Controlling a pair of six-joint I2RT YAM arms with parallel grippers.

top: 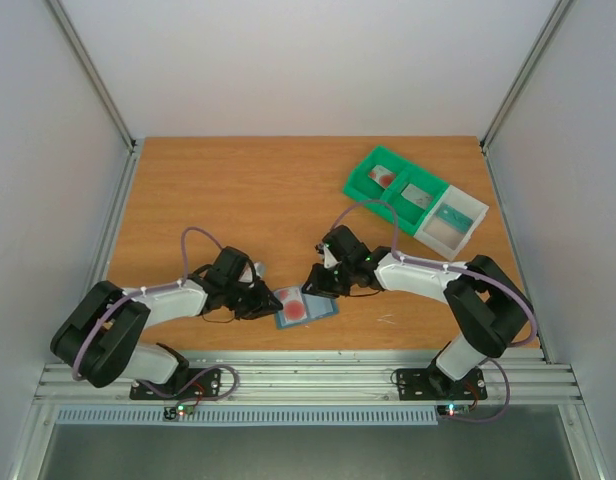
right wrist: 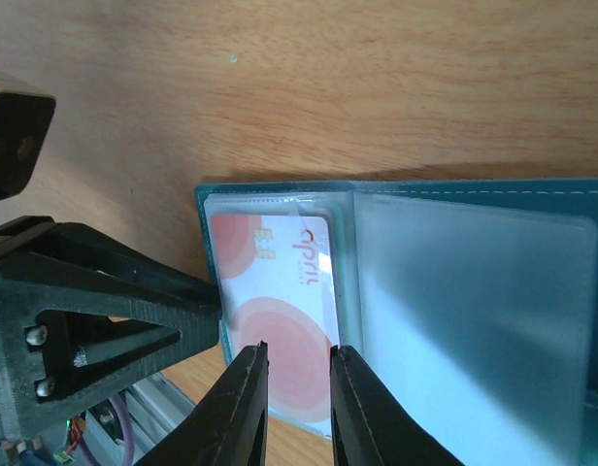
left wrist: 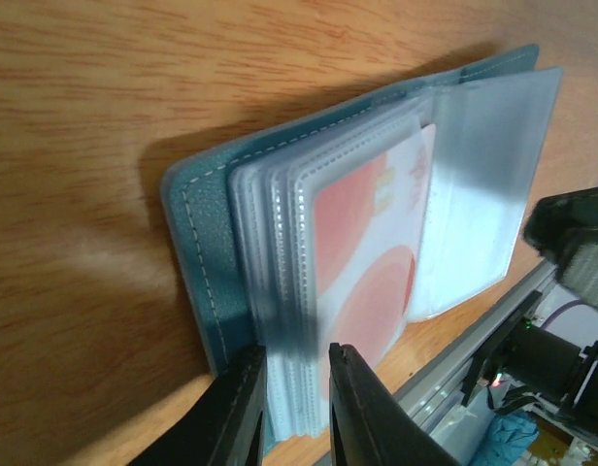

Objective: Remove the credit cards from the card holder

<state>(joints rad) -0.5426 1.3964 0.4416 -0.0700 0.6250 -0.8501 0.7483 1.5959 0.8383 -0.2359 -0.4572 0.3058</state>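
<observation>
From above, the open slate-blue bifold card holder [top: 313, 308] is seen between the left gripper [top: 270, 303] and right gripper [top: 315, 284], near the front edge of the wooden table [top: 238, 200]; green-and-white compartment bins [top: 413, 198] stand well apart. Left wrist: jaws are parted at its clear sleeve stack. Right wrist: narrowly parted jaws straddle the sleeved reddish-pink plastic card [right wrist: 280, 320]; a grip cannot be told.

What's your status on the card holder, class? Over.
Left pincer parted at card holder edge. Right pincer astride pink credit card, grip unclear. Card not yet out. Nothing blocking.
</observation>
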